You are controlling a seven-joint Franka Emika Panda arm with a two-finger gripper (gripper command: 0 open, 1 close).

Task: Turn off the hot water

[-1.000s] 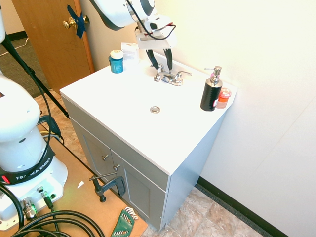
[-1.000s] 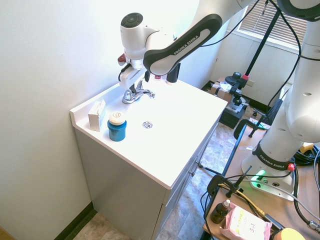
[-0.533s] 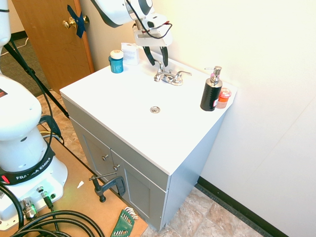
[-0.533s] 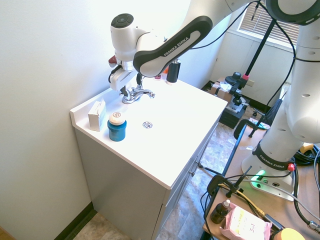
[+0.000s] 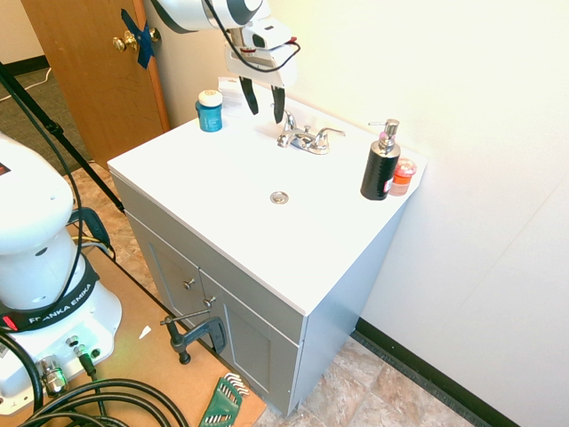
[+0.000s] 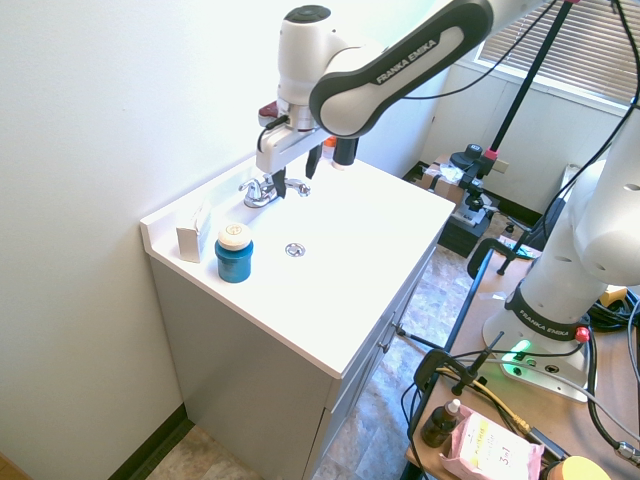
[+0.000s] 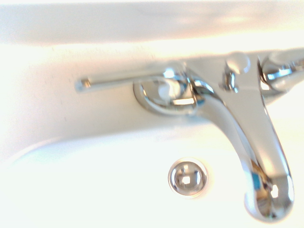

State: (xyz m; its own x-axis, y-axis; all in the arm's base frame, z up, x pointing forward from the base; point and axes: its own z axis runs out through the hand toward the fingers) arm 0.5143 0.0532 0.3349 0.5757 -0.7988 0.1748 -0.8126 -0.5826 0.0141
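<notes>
Gripper (image 5: pixel 264 104): fingers parted, holding nothing, hanging above and just left of the faucet (image 5: pixel 307 139).
Hot water lever (image 7: pixel 124 80): left side of faucet base, clear of fingers.
Drain (image 5: pixel 279 197): basin centre.

Faucet (image 5: pixel 305 138): you'll find it at the desk's (image 5: pixel 204 191) back edge, 12 o'clock from the drain (image 5: pixel 279 197).
Hot water lever (image 7: pixel 124 79): sticks out sideways from the faucet base, toward the jar.
Gripper (image 5: pixel 264 108): above the desk, between jar (image 5: pixel 210 110) and faucet, touching neither.
Soap bottle (image 5: pixel 380 165): 3 o'clock of the faucet, well apart.
</notes>
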